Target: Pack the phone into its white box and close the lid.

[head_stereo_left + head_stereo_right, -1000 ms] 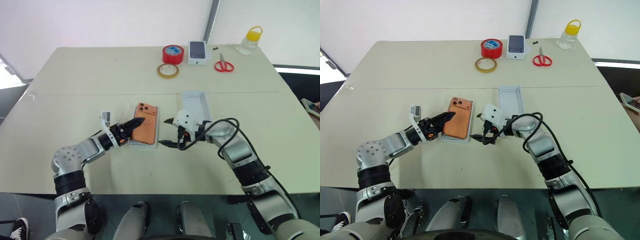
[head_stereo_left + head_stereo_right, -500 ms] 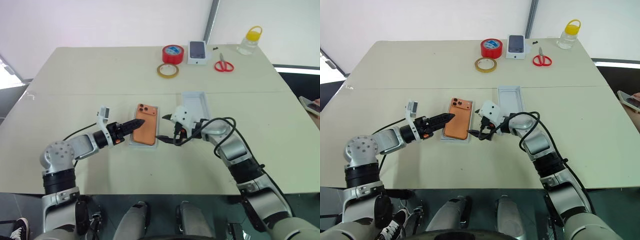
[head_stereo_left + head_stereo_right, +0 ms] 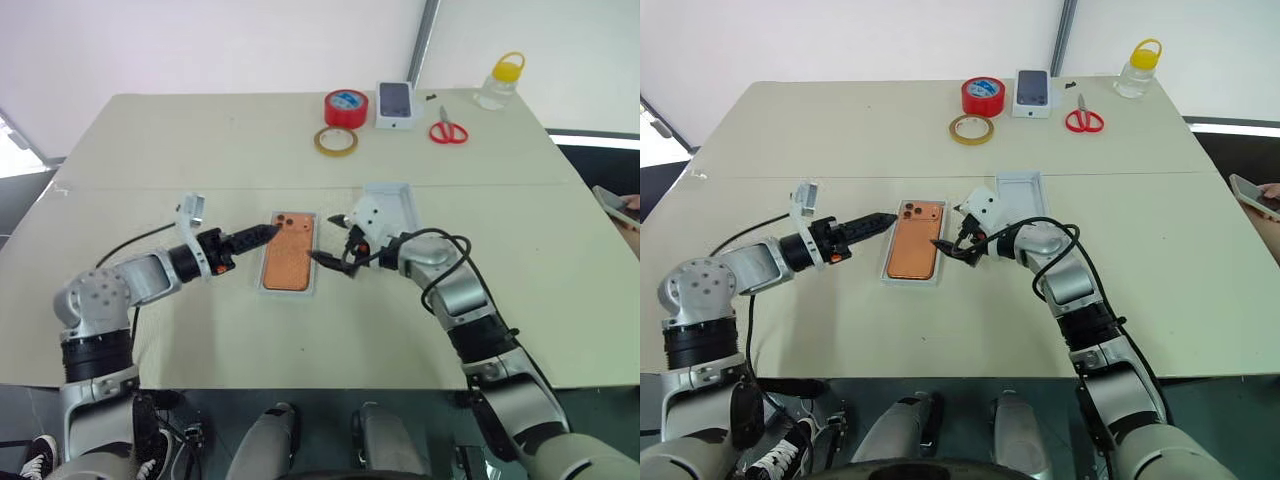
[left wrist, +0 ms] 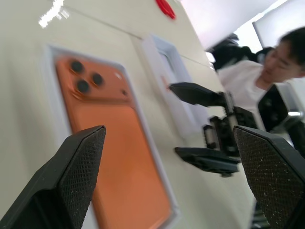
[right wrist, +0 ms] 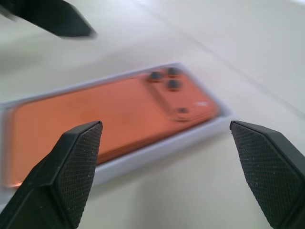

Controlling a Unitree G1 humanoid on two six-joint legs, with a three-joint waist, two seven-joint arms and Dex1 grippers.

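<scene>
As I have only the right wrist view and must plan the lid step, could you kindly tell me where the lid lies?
Observer: The lid lies flat on the table, just right of the white box and behind the right pincer.
Operator: Thank you. Where is the left pincer?
Observer: The left pincer is open at the box's far left corner, apparently not touching the phone.
Operator: Is anything else near the lid?
Observer: Nothing close. A red tape roll, a clear tape ring, a small white box and scissors sit along the far edge.
</scene>
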